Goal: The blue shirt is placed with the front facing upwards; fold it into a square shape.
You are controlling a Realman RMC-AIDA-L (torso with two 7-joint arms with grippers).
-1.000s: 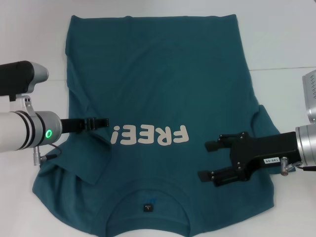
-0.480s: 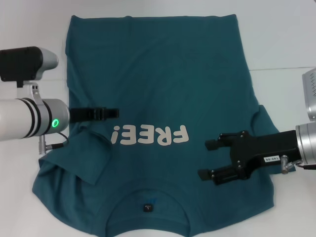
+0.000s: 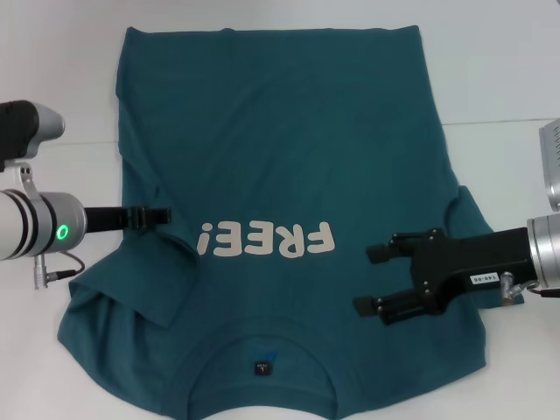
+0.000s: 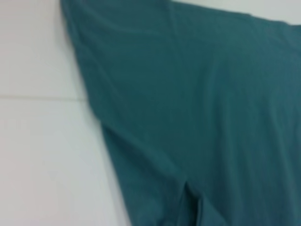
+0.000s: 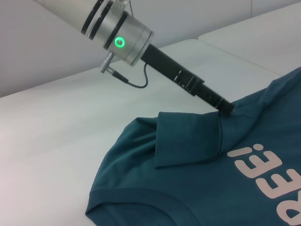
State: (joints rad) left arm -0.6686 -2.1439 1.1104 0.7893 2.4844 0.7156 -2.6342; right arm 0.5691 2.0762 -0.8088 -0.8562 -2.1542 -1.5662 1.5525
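1. Spread across the white table [image 3: 490, 79]: the blue shirt [image 3: 280, 149], front up, lettering "FREE!" [image 3: 267, 239] reading inverted from the head, collar and neck label [image 3: 263, 368] at 6 o'clock, hem at 12 o'clock.
2. Handling, judged: soft, limp cotton, light, non-fragile; apt to drape, crease and drag along the table rather than slide as one piece. No stiffness to hold a fold unaided.
3. Left sleeve [image 5: 188, 141] at 8 o'clock already doubled inward over the body, crease visible; right sleeve [image 3: 468, 219] at 4 o'clock lying flat and outward.
4. Grip points, judged: sleeve edge or shoulder seam on the right side; pinched thin, single layer, close to the table.
5. Left gripper [image 3: 157, 213] at 9 o'clock, tip at the shirt's side edge by the folded sleeve; jaws seen edge-on as one dark bar, gap or contact with cloth not discernible.
6. Right gripper [image 3: 374, 279] at 4 o'clock, above the chest just beside the lettering; jaws well apart, nothing between them, contact with fabric not evident.
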